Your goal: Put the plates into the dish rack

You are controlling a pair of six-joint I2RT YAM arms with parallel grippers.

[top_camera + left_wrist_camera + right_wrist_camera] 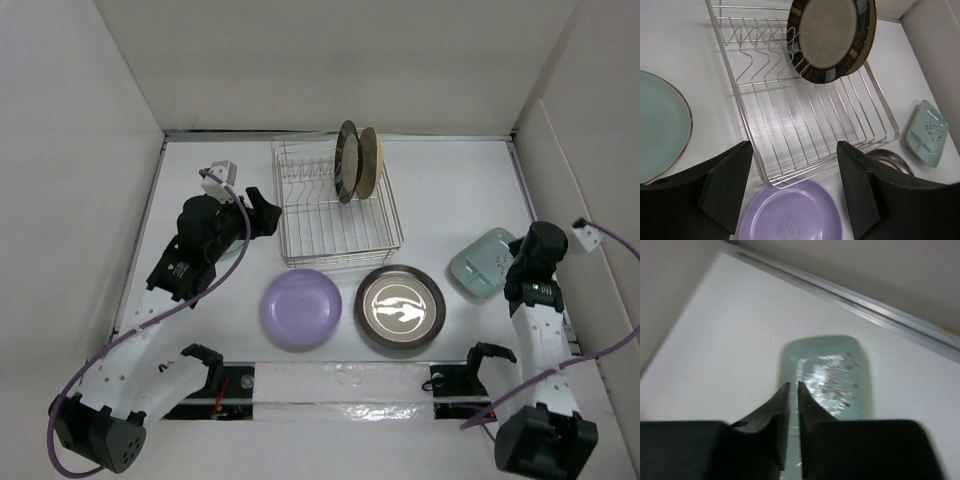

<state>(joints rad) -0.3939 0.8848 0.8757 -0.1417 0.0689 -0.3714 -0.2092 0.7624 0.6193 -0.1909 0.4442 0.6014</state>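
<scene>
rack: silver wire dish rack (335, 215), thin parallel dividers, table's far centre | upright inside: cream patterned-rim plate (346, 160), tan plate (370, 158) beside it | in front: lavender plate (301, 308), shiny silver plate (400, 307) | right: mint squarish dish (827, 375) | left: pale green plate (660, 125) | left gripper (792, 167) spread, empty | right gripper (793, 390) pressed together over the mint squarish dish

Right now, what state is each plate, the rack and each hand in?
Rack: holds two plates.
Patterned plate: upright in rack.
Tan plate: upright in rack.
Purple plate: flat on table.
Silver plate: flat on table.
Mint plate: flat on table.
Pale green plate: flat on table.
Left hand: open, empty.
Right hand: shut, at mint plate.
</scene>
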